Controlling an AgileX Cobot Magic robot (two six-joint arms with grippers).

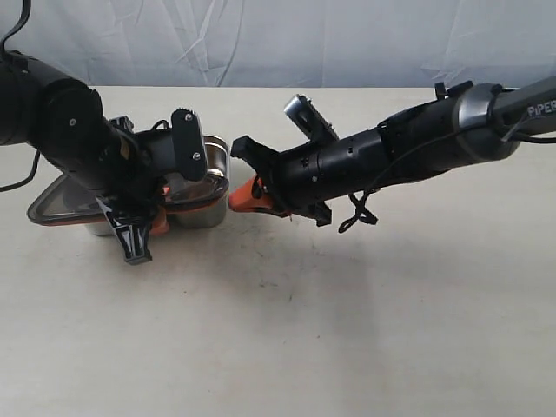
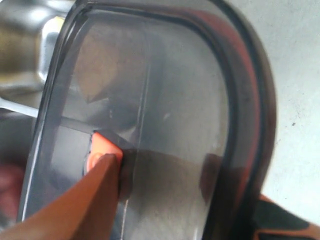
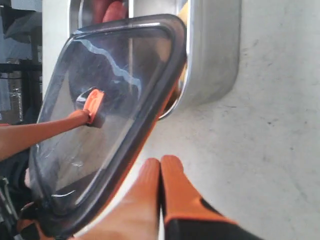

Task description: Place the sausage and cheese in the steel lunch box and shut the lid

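Observation:
My left gripper (image 1: 159, 211) is part open on the dark translucent lid (image 1: 74, 207), one orange finger (image 2: 95, 195) on top beside the orange valve tab (image 2: 103, 146). The lid hangs tilted over the steel lunch box (image 1: 211, 184), covering part of it, with its orange rim showing underneath. Inside the box's open end I see the red sausage (image 3: 113, 10) and a sliver of yellow cheese (image 3: 183, 12). My right gripper (image 3: 160, 167) is shut with nothing in it and is above the table just beside the box's end (image 3: 212, 55) and the lid's edge (image 3: 150, 135).
The beige tabletop (image 1: 347, 330) runs bare toward the front and right. A crumpled white backdrop (image 1: 278, 39) closes the far side. The right arm (image 1: 391, 152) reaches across the middle toward the box.

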